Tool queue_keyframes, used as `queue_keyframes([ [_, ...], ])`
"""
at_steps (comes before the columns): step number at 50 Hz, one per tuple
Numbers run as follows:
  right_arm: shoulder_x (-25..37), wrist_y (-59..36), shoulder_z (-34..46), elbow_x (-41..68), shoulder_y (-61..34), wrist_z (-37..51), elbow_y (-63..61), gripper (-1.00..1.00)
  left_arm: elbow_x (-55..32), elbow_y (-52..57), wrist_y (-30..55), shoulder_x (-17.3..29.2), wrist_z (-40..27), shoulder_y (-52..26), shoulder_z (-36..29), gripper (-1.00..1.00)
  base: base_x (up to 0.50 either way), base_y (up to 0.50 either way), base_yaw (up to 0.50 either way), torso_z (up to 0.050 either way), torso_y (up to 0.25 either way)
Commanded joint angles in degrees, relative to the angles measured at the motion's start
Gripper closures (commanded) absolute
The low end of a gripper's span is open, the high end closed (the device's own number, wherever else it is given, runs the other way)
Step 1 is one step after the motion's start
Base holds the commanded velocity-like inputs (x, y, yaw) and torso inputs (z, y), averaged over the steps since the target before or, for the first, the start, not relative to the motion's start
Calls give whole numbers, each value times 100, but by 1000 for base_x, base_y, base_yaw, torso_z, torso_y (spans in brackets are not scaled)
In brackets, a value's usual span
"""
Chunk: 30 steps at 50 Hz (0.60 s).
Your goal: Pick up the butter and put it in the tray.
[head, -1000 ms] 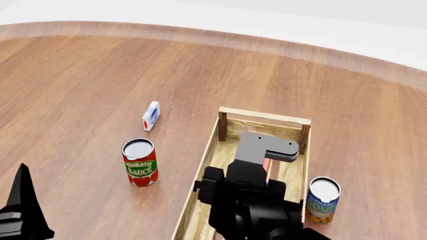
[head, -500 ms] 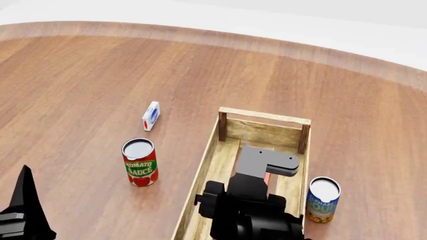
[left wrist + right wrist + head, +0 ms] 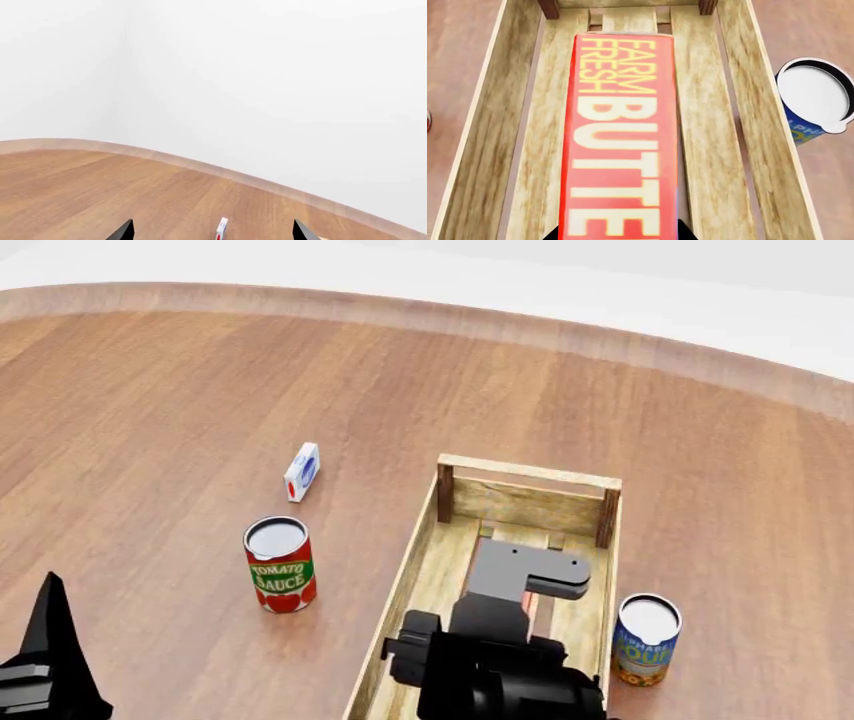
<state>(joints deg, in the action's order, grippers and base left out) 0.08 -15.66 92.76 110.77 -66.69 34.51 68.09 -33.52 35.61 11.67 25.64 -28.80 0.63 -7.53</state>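
Right wrist view: butter point(image 3: 620, 135) lies inside tray point(image 3: 747, 125).

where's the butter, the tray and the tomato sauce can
butter point(image 3: 620, 135), right wrist view, middle of its lettered top face
tray point(image 3: 530, 506), head view, inside of its far end wall
tomato sauce can point(image 3: 280, 578), head view, its red label

**Round wooden table carrying a crate, two cans and a small carton**

The table point(image 3: 174, 380) is warm brown plank wood with a curved pale rim at the far side. The tray point(image 3: 427, 580) rests lengthwise on it toward five o'clock. A tomato sauce can point(image 3: 279, 564) stands upright at about seven o'clock, well apart from the tray. A small white-blue-red carton point(image 3: 303, 471) stands beyond it, toward eleven. A blue can point(image 3: 646, 639) stands just beside the tray's right wall.
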Motion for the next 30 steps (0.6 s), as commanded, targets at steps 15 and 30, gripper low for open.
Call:
queue_keyframes([
  [15,-8,-7,15,-345,24,-85,86,100,-1,-68,-49,12,5,-6,-24,-100,0,0,0,1,1],
  [30,-8,23,18,-360,65,-81,93,100,-14,-65,-64,26,-6,-2,-33,-100,0,0,0,0,1],
])
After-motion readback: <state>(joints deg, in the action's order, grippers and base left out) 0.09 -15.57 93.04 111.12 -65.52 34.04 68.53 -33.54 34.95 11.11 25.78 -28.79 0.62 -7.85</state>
